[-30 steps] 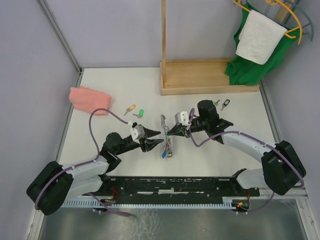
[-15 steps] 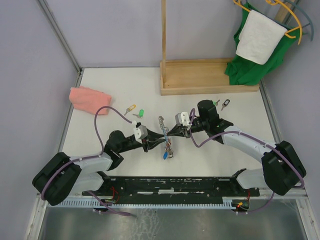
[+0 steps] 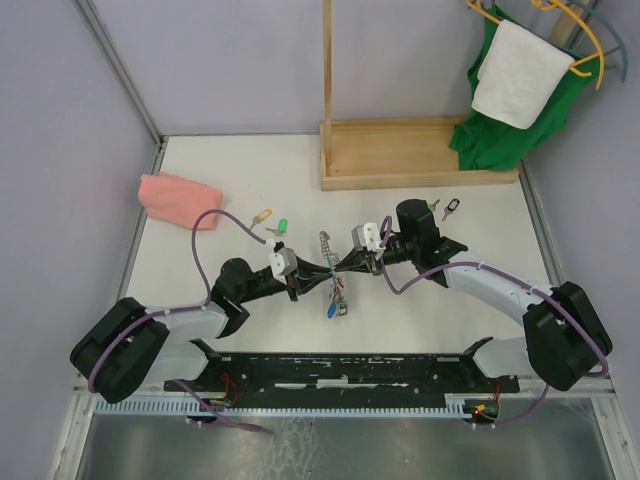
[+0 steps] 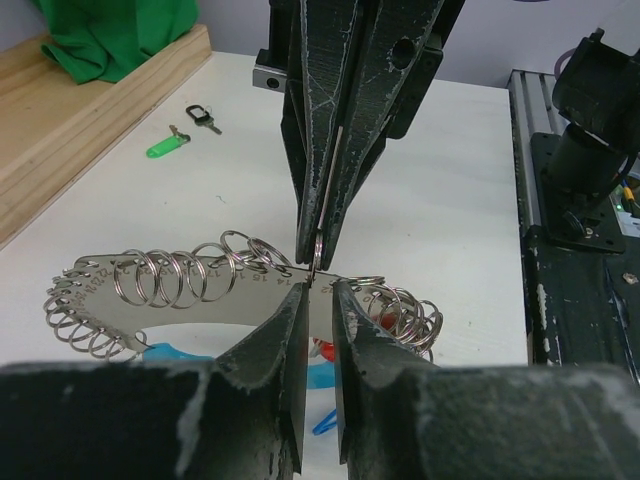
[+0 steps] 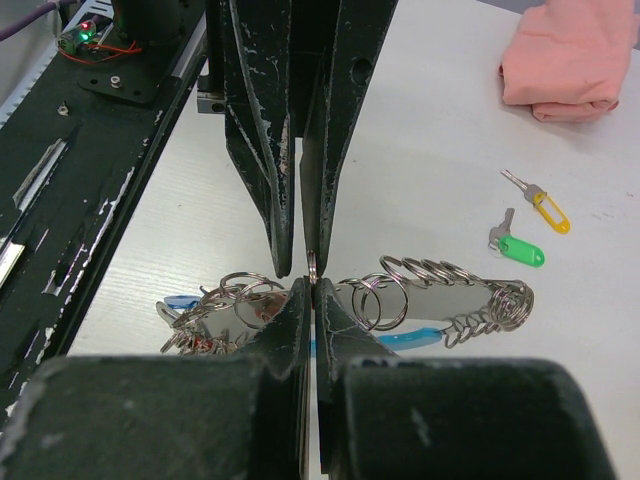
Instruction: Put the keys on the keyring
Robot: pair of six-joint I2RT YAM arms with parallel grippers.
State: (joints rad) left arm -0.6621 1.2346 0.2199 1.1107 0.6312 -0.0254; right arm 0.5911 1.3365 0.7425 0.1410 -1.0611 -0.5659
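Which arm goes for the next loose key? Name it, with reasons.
Left, probably. The right gripper is shut on the keyring, steadying it. The left gripper shows a narrow gap between its jaws, and the yellow key and the green key beside it lie on its side.

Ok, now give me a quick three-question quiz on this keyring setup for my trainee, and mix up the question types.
1. True or false: the pink cloth lies on the wooden stand.
2. Which loose keys lie nearest the pink cloth? A) the yellow key and a green key; B) a black one and a red one; C) two blue ones.
3. What object do the left gripper and the right gripper meet at?

Key: 1 false, it lies on the table; 2 A; 3 the keyring, mid-table.
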